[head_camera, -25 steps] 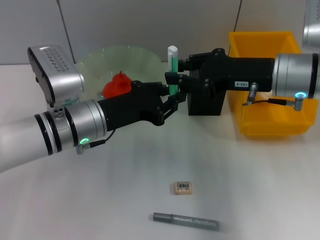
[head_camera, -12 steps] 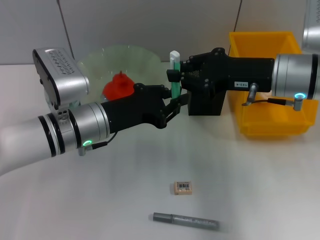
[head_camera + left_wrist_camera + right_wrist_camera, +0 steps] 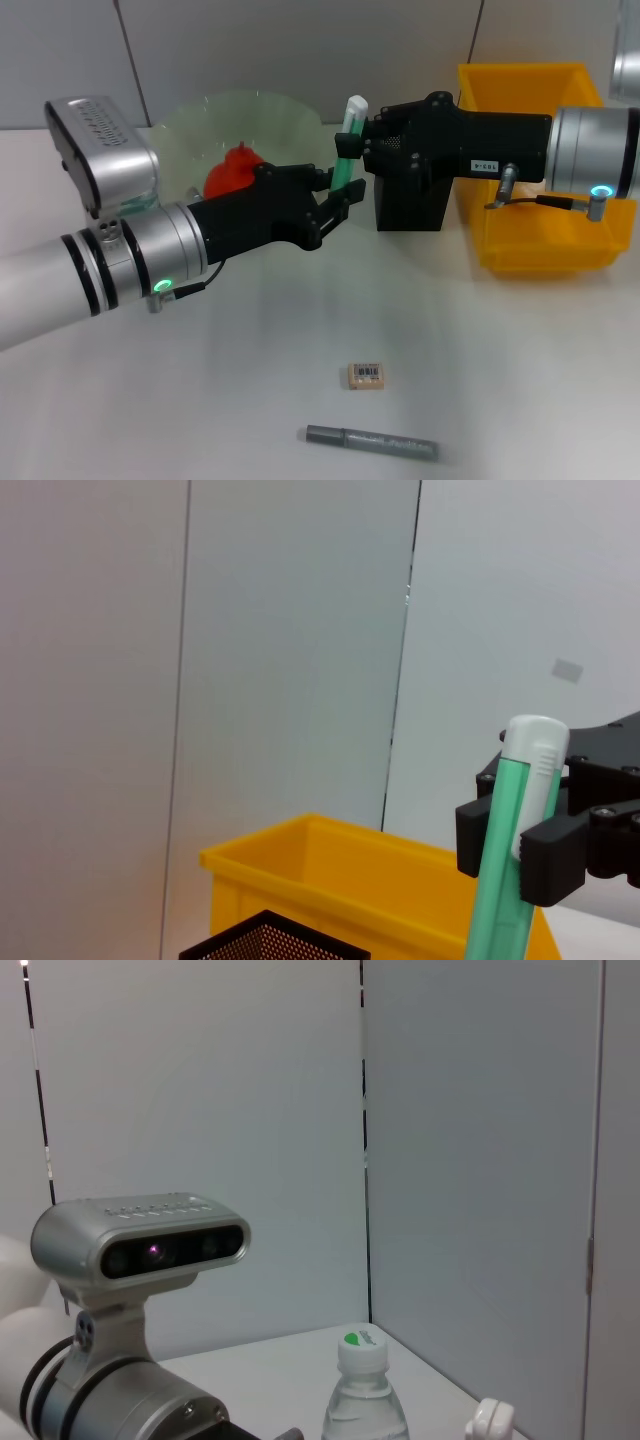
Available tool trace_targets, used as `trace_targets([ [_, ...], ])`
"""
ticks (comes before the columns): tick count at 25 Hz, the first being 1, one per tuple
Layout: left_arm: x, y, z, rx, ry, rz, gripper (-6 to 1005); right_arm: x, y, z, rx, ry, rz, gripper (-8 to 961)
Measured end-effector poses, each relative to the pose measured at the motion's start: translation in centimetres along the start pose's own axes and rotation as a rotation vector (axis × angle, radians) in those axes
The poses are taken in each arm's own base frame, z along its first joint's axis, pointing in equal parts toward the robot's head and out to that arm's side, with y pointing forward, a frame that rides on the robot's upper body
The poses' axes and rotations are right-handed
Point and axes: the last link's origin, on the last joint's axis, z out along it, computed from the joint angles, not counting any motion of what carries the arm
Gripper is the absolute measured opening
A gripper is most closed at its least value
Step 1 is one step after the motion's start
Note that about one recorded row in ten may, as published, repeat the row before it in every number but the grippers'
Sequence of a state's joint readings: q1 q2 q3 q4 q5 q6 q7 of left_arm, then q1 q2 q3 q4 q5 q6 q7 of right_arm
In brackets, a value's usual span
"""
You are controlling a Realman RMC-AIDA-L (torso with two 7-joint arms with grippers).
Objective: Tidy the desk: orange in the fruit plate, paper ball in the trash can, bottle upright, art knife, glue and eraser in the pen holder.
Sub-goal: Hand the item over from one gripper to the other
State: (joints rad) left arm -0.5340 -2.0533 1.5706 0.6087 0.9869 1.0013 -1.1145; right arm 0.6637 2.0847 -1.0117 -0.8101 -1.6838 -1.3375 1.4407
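A green glue stick [image 3: 346, 145] with a white cap hangs tilted in the air between the fruit plate [image 3: 262, 121] and the black mesh pen holder [image 3: 410, 206]. My left gripper [image 3: 338, 194] is shut on its lower end. My right gripper [image 3: 353, 148] is shut on it just under the cap, and the left wrist view shows its fingers [image 3: 543, 865] against the glue [image 3: 512, 860]. The orange [image 3: 234, 170] lies in the plate. The eraser [image 3: 367, 375] and the grey art knife [image 3: 371, 441] lie on the desk in front. The bottle [image 3: 365, 1402] stands upright. The paper ball is out of view.
The yellow trash can [image 3: 530, 240] stands at the right, beside the pen holder and under my right forearm. Both arms cross the back half of the desk at mid height. A grey panelled wall closes off the back.
The glue has gone from upright to tilted, its cap leaning right toward the pen holder. My left arm shifted slightly; the right gripper hardly moved.
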Motion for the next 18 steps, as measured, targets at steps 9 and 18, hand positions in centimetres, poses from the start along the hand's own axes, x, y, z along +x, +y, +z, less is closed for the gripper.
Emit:
trace_targets([
  [9, 0.1, 0.2, -0.4, 0.006, 0.025, -0.011, 353, 0.0, -0.1, 0.0, 0.01, -0.006, 0.002, 155],
  [18, -0.2, 0.1, -1.3, 0.009, 0.034, -0.036, 567, 0.2, -0.1, -0.2, 0.015, -0.016, 0.008, 155],
])
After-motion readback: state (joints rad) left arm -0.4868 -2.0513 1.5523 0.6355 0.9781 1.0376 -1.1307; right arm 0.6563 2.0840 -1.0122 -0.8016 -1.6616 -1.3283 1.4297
